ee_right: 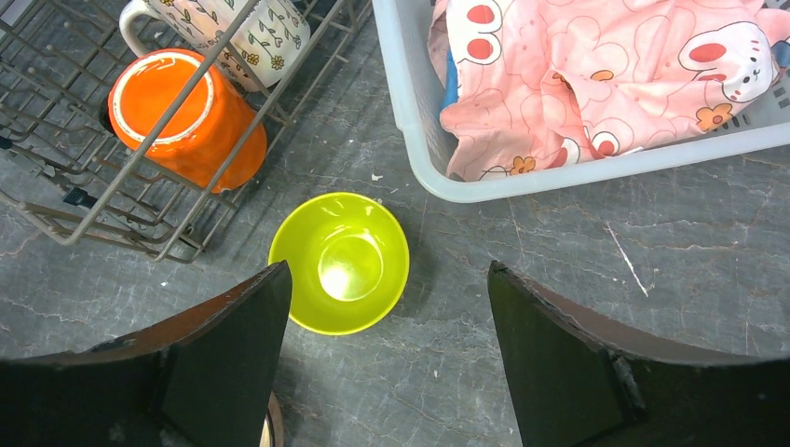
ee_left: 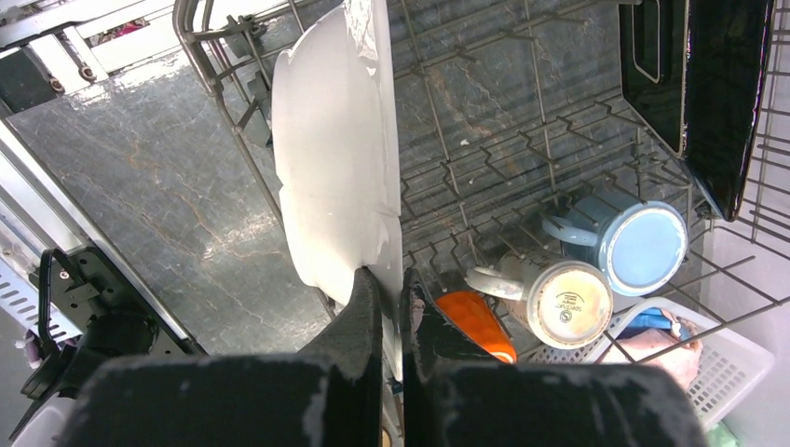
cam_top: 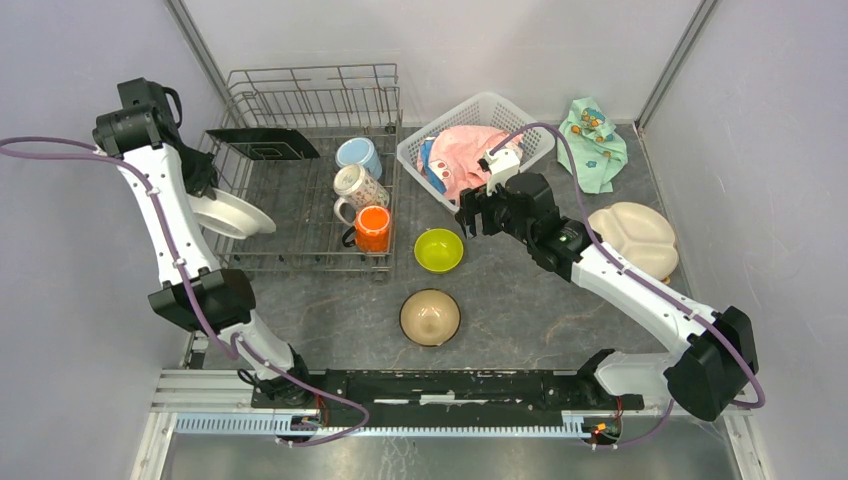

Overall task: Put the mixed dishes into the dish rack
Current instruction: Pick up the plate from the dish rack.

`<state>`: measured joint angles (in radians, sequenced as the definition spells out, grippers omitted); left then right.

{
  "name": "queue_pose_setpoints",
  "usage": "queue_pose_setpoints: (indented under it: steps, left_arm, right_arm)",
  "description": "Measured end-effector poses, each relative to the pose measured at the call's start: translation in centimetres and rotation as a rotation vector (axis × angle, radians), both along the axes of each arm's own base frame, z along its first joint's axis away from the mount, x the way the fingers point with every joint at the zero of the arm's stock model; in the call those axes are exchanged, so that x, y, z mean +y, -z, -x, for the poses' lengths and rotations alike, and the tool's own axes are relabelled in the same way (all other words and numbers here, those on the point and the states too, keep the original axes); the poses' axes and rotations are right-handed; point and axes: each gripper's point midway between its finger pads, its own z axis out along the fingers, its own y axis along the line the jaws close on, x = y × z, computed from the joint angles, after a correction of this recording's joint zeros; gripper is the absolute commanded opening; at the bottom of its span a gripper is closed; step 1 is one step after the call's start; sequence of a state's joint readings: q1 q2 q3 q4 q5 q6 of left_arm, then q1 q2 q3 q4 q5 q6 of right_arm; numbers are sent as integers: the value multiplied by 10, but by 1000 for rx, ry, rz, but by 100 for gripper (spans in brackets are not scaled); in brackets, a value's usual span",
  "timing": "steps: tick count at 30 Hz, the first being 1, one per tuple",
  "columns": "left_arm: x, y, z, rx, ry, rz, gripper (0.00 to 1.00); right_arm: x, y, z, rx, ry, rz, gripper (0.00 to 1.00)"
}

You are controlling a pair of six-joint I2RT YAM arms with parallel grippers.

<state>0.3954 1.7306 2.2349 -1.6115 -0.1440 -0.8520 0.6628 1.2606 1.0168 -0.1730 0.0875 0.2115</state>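
White and hard, the plate [ee_left: 335, 158] is pinched by its rim in my left gripper [ee_left: 389, 291], at the left wall of the dish rack [cam_top: 312, 95]. It looks smooth and slippery and could chip on the wires, so I think a tight hold matters. My right gripper [ee_right: 387, 275] hangs wide open over the lime-green bowl [ee_right: 340, 263], which sits on the table [ee_right: 578, 270] just beside the rack. It looks light; I would grab its rim.

a dark grey, marble-veined bench [cam_top: 520, 300] is boxed in by plain, pale lilac-grey walls [cam_top: 430, 40] at the back and both sides. slim metal posts [cam_top: 200, 45] rise in the far corners. a ribbed aluminium rail [cam_top: 440, 428] edges the near side. the light is soft and even.
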Motion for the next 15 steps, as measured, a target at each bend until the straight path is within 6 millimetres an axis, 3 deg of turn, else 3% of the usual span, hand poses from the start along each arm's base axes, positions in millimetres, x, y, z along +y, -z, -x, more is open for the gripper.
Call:
queue_pose_setpoints:
  steps: [5, 11, 15]
  left_arm:
    - [0, -2, 8, -11, -3, 23, 2]
    - [-18, -4, 21, -34, 22, 78, 2]
    - [-39, -19, 5, -153, 90, 148, 2]
  right_arm:
    - [0, 0, 0, 0, 0, -2, 84]
    - [0, 0, 1, 1, 1, -4, 84]
    - [-2, 2, 3, 2, 1, -3, 84]
